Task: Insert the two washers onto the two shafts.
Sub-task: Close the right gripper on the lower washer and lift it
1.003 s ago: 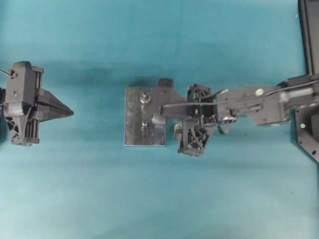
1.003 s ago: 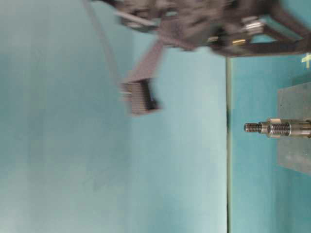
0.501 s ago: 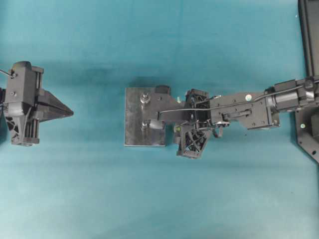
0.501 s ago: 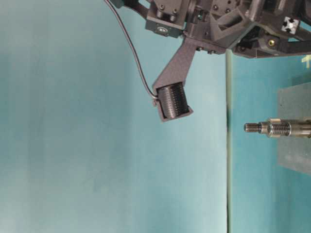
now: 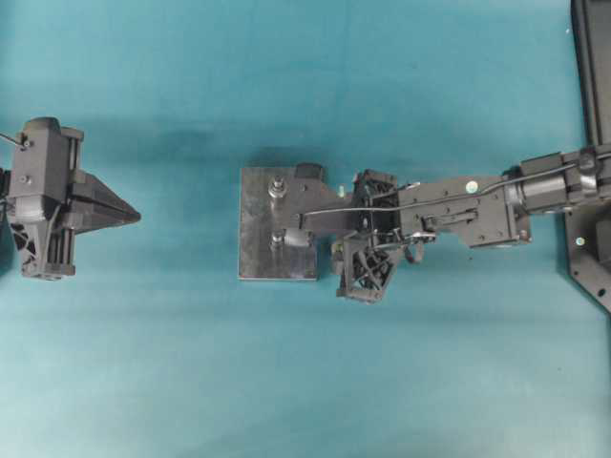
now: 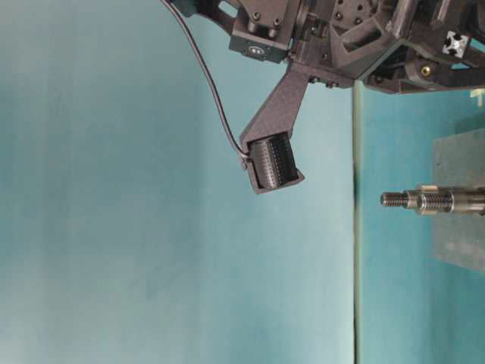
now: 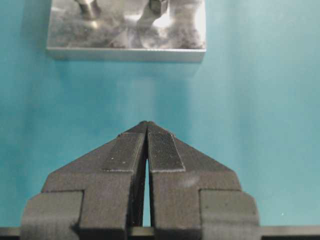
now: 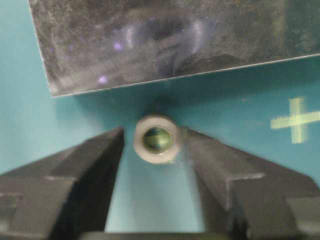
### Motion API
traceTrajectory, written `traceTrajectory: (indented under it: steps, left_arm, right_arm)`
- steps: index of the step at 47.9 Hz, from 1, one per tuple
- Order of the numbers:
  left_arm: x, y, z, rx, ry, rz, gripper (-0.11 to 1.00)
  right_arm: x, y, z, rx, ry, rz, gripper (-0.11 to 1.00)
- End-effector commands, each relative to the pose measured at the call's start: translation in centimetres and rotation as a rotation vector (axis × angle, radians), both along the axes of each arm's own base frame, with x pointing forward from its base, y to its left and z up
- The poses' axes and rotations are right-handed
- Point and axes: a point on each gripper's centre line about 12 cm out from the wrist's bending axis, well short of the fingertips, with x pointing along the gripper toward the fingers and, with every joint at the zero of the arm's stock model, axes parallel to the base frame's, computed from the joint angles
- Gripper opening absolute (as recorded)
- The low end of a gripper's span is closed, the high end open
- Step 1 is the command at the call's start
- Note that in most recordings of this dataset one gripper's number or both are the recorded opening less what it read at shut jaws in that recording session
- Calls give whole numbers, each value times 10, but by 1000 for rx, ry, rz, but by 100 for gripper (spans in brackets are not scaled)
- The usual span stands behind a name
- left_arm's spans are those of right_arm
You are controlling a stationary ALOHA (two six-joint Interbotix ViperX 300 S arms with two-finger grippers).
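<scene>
The right tool (image 8: 152,145) stood with its two dark fingers (image 8: 85,170) spread apart, and the washer (image 8: 156,138) lay between them on the teal tabletop (image 8: 30,100). The washer was a small grey ring with a greenish centre. In the right wrist view there was a narrow gap on its left side; on its right side the finger came very close, and I could not tell if it touched. Nothing showed that the washer was lifted or gripped. It lay just beside the near edge of the metal plate (image 8: 165,40), not on it. This view was soft, and the plate ran out past its upper edge.

From overhead, the right arm (image 5: 458,205) reached across the plate (image 5: 258,250) and covered the part of it nearest to itself. Two upright shafts stood on the plate: one shaft (image 5: 278,189) was clear, the other shaft (image 5: 276,239) was partly under the arm's dark parts. I could not find the washer there, since the arm's black frame lay over that place.

In the table-level view one threaded shaft (image 6: 424,201) showed well, but the plate (image 6: 458,159) was cut off at the picture's border.

The left tool (image 7: 147,137) was closed, its ribbed pads (image 7: 162,150) meeting at the tips with nothing between them. It rested well apart from the plate (image 7: 125,50).
</scene>
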Motion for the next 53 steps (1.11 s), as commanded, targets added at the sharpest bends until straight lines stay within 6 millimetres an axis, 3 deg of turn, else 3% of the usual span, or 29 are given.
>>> traceTrajectory:
  steps: [1,22,39,53]
  left_arm:
    - [3,0,8,4,-26,-2,0]
    - [3,0,9,4,-34,-2,0]
    - [4,0,10,4,-34,-2,0]
    - [4,0,10,4,-34,-2,0]
  right_arm:
    - [1,1,2,6,-5,-9,59]
    - [1,-3,-2,4,11,-21,57]
    - [2,-10,-1,5,8,-40,34]
    - [-2,-16,19,4,-11,-57,34]
